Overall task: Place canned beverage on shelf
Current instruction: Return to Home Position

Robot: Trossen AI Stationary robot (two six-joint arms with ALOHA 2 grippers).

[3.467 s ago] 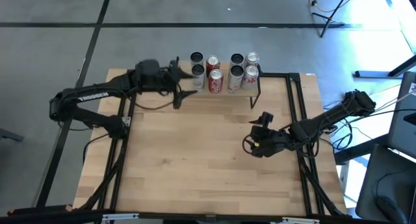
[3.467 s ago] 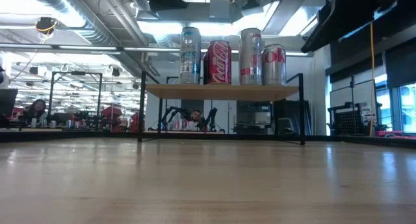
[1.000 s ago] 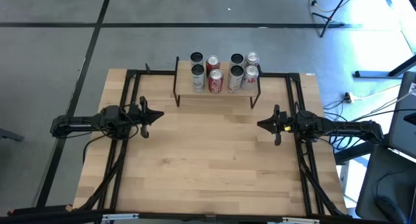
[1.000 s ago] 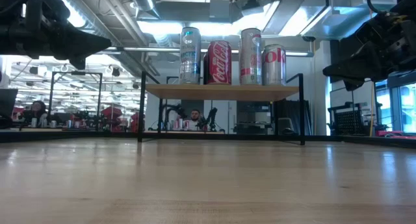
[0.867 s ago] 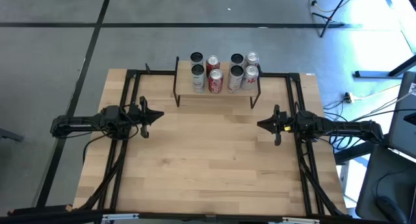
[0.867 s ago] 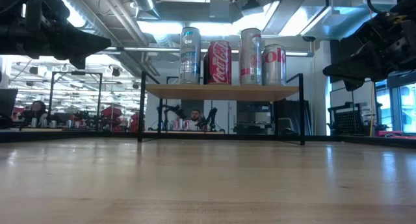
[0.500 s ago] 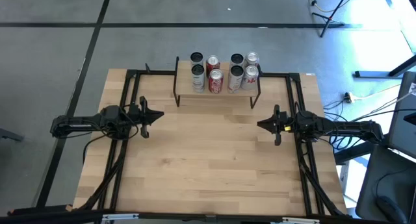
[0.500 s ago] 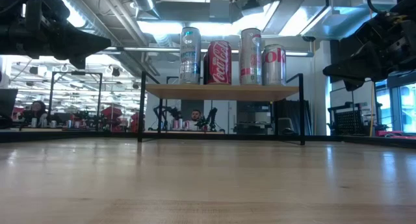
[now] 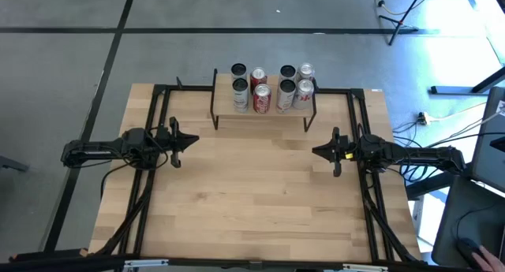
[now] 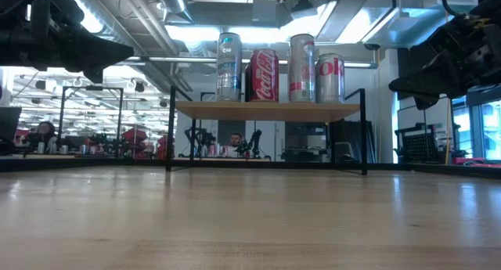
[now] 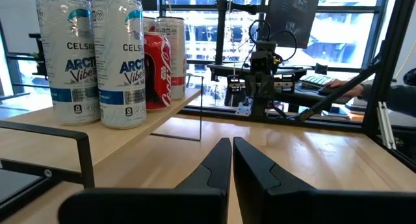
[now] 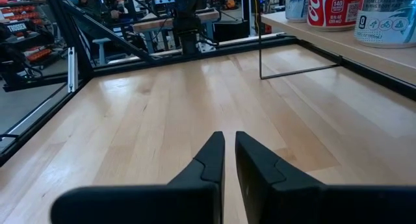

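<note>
— Both arms are now held withdrawn from the shelf (image 10: 266, 110); what is it holding?
— Eight cans (image 9: 262, 97), standing in four pairs. Left gripper (image 9: 194, 139) and right gripper (image 9: 316, 151), both clenched empty, are flanking it, well apart.

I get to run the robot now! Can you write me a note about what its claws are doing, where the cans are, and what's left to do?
Left claw: shut, holding nothing, above the left side of the table.
Right claw: shut, holding nothing, above the right side.
Things: eight cans stand upright on the shelf, in two rows of four. I see no can anywhere else.
Done: every can in view is on the shelf.
Left: probably nothing to pick up. Both arms are held raised at the table's sides and look parked.
</note>
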